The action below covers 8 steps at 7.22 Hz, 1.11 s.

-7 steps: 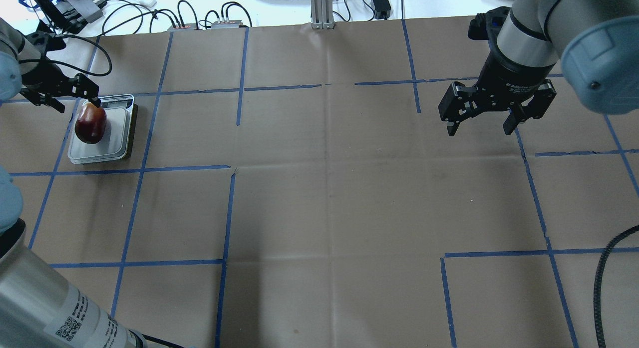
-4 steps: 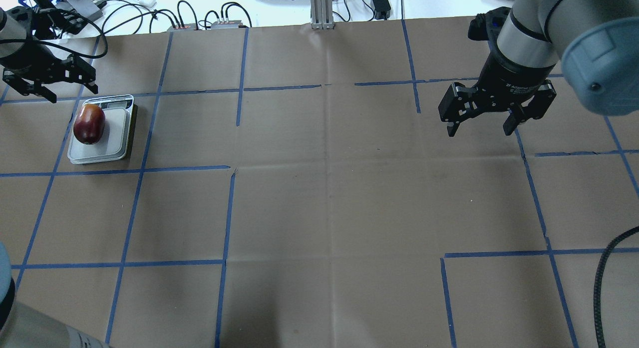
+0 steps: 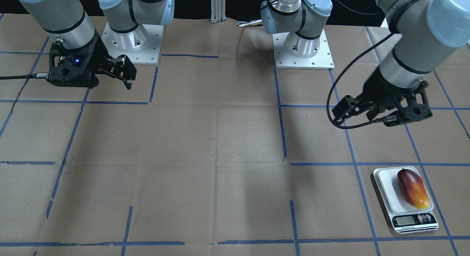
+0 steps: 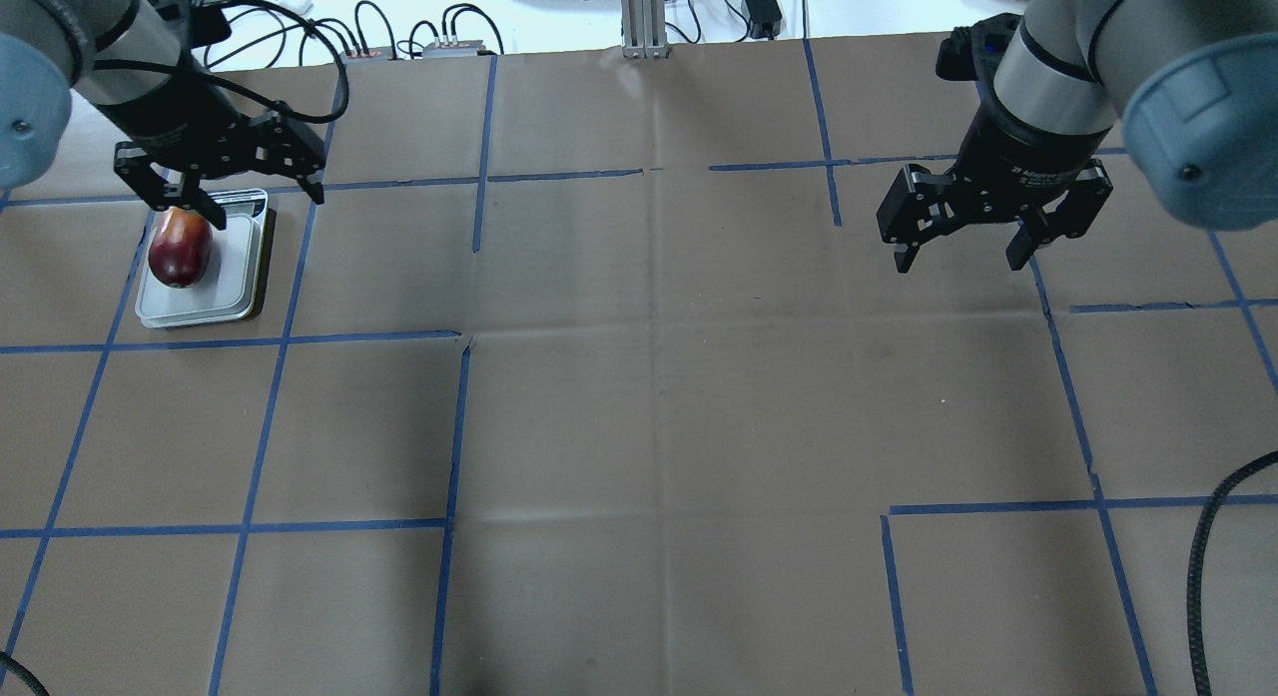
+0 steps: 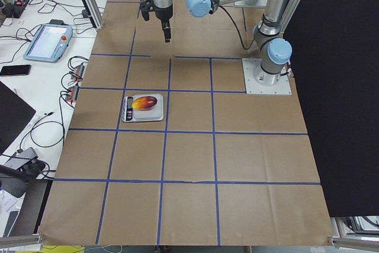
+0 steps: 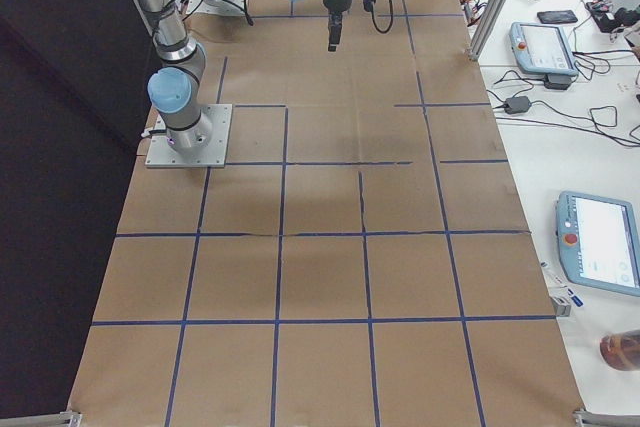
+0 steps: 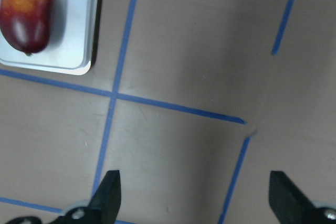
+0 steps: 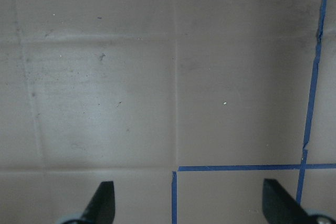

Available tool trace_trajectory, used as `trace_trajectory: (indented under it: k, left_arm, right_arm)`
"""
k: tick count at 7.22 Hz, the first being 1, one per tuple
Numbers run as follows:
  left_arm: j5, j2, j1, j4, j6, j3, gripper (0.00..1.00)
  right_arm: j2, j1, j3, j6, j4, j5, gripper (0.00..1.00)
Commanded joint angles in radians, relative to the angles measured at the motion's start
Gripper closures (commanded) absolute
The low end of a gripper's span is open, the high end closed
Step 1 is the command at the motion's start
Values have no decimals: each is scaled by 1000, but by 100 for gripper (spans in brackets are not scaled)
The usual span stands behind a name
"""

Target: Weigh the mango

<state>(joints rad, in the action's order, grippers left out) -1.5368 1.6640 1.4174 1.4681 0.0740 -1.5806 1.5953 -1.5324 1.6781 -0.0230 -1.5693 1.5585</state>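
The mango (image 3: 413, 188), dark red fading to orange-yellow, lies on the platform of a small white scale (image 3: 383, 197). Both also show in the overhead view, the mango (image 4: 180, 249) on the scale (image 4: 235, 277), and at the left wrist view's top left, the mango (image 7: 26, 11) on the scale (image 7: 73, 35). My left gripper (image 4: 265, 209) is open and empty, raised clear of the mango; it also shows in the front view (image 3: 352, 116) and the wrist view (image 7: 197, 187). My right gripper (image 4: 958, 265) is open and empty, raised far across the table (image 3: 131, 81) over bare paper (image 8: 189, 195).
Brown paper with blue tape lines covers the table (image 4: 649, 426). Cables and small boxes (image 4: 399, 42) lie past the far edge, along with a metal post (image 4: 644, 17). The scale's display (image 3: 415, 220) faces away from the robot.
My left gripper has moved from the far left edge toward the right, staying open. The mango stays on the scale. The right arm has not moved.
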Motion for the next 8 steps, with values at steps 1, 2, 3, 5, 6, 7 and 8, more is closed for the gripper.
trace_trajectory:
  k: [1,2,3,5,6,7,8]
  left_arm:
    - [1,-15,121,18,104,4,0]
    - [0,-29,124,21,104,4,0]
    - [-3,-42,126,35,102,5,0]
    - [-5,-63,126,46,101,4,0]
    - [-5,-61,126,46,101,4,0]
    - [-5,-60,126,47,101,4,0]
    - [-5,-60,126,47,101,4,0]
  right_arm:
    - [0,0,0,0,0,0,0]
    - [0,0,0,0,0,0,0]
    - [0,0,0,0,0,0,0]
    - [0,0,0,0,0,0,0]
    - [0,0,0,0,0,0,0]
    - [0,0,0,0,0,0,0]
    - [0,0,0,0,0,0,0]
